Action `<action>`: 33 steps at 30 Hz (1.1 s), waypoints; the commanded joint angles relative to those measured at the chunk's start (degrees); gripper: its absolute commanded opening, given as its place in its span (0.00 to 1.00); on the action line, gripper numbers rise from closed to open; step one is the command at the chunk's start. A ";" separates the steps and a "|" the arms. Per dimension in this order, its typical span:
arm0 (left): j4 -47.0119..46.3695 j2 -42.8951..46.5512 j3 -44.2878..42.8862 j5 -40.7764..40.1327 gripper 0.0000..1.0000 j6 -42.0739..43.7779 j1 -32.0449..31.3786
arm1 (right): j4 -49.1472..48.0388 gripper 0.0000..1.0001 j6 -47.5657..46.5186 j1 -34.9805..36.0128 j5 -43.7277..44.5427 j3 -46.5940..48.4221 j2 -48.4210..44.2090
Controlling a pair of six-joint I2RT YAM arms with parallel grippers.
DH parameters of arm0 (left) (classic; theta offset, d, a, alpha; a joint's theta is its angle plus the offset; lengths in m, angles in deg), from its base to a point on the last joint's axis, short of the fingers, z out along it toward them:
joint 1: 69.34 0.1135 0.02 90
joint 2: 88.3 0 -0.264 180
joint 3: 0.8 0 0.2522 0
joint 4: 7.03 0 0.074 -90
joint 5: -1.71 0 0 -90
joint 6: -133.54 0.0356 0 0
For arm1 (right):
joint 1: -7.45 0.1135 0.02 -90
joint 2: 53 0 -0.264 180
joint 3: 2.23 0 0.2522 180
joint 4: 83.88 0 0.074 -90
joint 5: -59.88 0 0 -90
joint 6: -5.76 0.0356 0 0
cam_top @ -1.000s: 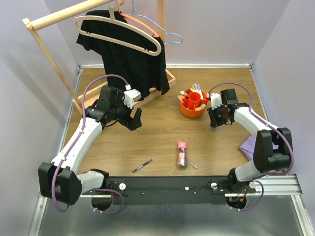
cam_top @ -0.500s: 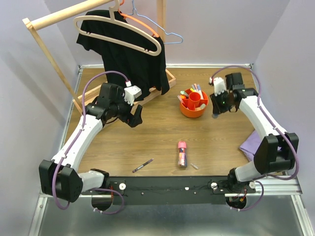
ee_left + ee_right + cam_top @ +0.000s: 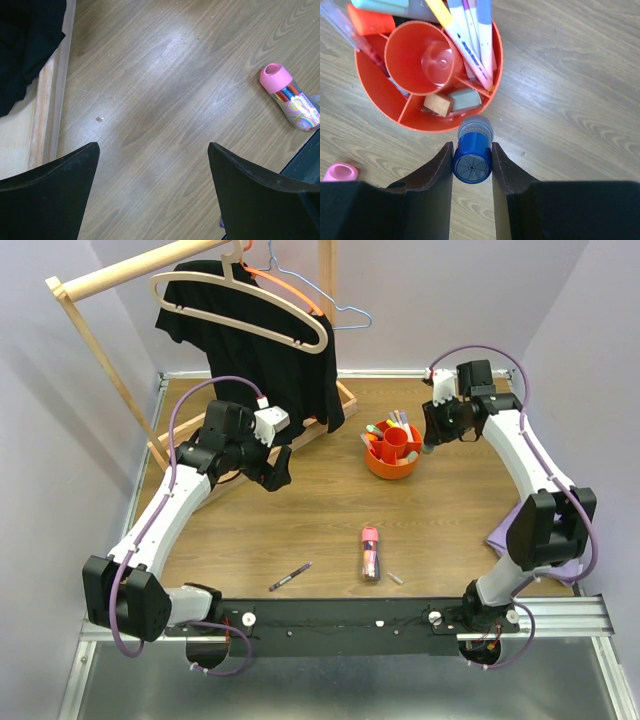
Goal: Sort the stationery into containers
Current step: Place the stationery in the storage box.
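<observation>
The orange organiser (image 3: 378, 468) stands at the back middle with several pens and highlighters (image 3: 470, 40) in its compartments. My right gripper (image 3: 471, 146) is shut on a stubby blue tube with a clear cap (image 3: 472, 162), held just off the organiser's rim (image 3: 375, 95), at its right side in the top view (image 3: 430, 443). A pink-capped tube (image 3: 370, 552) and a slim dark pen (image 3: 290, 576) lie near the front edge. My left gripper (image 3: 280, 475) hangs open over bare wood (image 3: 152, 150), and the pink tube (image 3: 290, 97) lies to its right.
A wooden rack base (image 3: 50, 100) with a black shirt (image 3: 265, 350) on hangers fills the back left. A purple cloth (image 3: 505, 530) lies at the right under my right arm. A small white piece (image 3: 395, 578) rests by the pink tube.
My right arm has carried the blue tube away from me and up beside the organiser's right rim. The left arm has drifted slightly farther back, still open.
</observation>
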 commanded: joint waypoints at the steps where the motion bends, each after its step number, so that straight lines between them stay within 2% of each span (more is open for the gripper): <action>1: -0.27 -0.13 -1.37 0.71 0.99 0.77 0.28 | -1.09 0.01 1.96 1.04 -3.86 4.39 2.83; 17: -0.53 -2.33 -2.77 0.53 0.99 0.86 0.28 | -1.53 0.01 3.02 4.46 -3.52 3.60 8.11; 18: -0.53 -2.42 -2.86 0.62 0.99 0.77 0.28 | -1.53 0.05 3.02 4.47 -3.25 3.52 8.20; 26: -0.53 -2.86 -3.21 0.62 0.99 0.68 0.28 | -2.14 0.21 3.63 4.47 -1.67 2.55 7.58; 27: -0.62 -2.77 -3.13 0.62 0.99 0.60 0.28 | -2.23 0.27 3.63 4.55 -1.49 2.20 7.06; 30: -0.62 -2.59 -2.69 0.62 0.99 0.60 0.28 | -2.49 0.35 3.72 4.55 -1.05 1.06 5.92; 33: -0.62 -2.33 -2.16 0.53 0.99 0.60 0.28 | -3.11 0.40 4.16 4.55 -0.79 -0.43 4.25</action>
